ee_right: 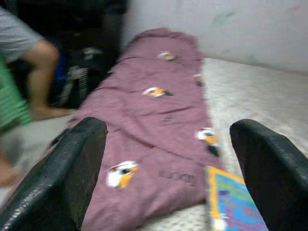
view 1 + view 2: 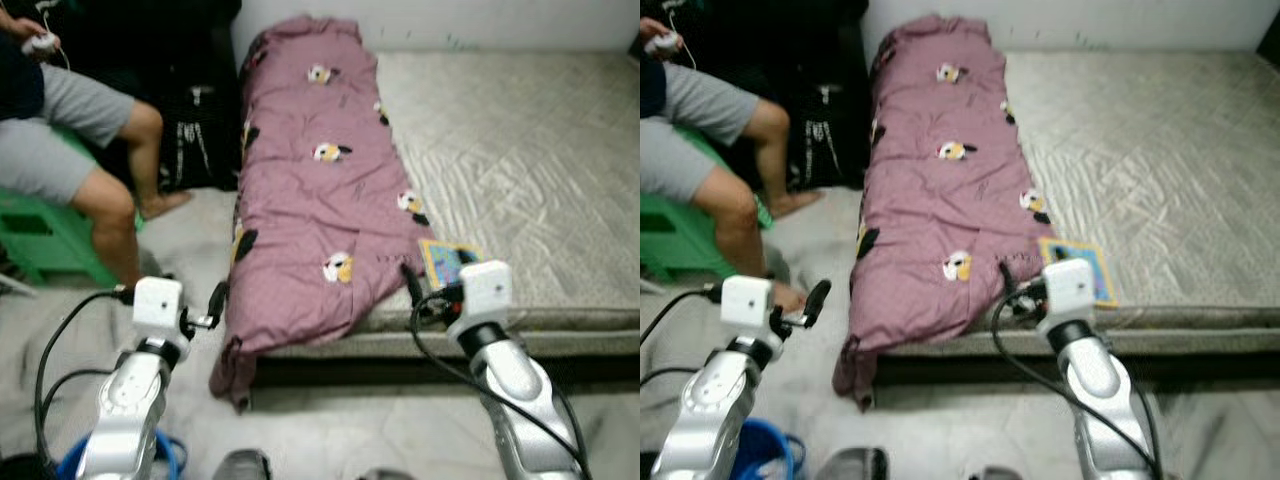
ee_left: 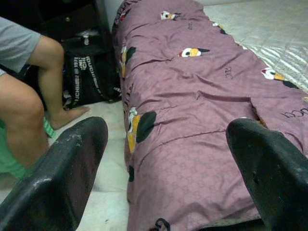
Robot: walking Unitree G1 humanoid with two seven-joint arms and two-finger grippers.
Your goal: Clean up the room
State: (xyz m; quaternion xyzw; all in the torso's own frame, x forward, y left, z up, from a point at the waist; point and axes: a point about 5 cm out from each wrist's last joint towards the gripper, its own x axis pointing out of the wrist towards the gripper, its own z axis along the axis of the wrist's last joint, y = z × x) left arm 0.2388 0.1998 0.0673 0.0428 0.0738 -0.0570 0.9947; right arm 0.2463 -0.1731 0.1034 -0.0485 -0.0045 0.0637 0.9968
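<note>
We approach the mauve patterned quilt (image 2: 310, 190) at frame centre, both grippers' fingers (image 3: 67, 178) spread open; next, grasp its near edge.

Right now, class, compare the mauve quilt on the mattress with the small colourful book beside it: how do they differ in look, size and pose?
The quilt is mauve with scattered bird prints; the book is bright blue and yellow. The quilt is far larger, running along the mattress; the book covers a small patch. The quilt is soft and rumpled, its end drooping over the mattress edge; the book lies flat. Both rest on the mattress, side by side near its front edge.
</note>
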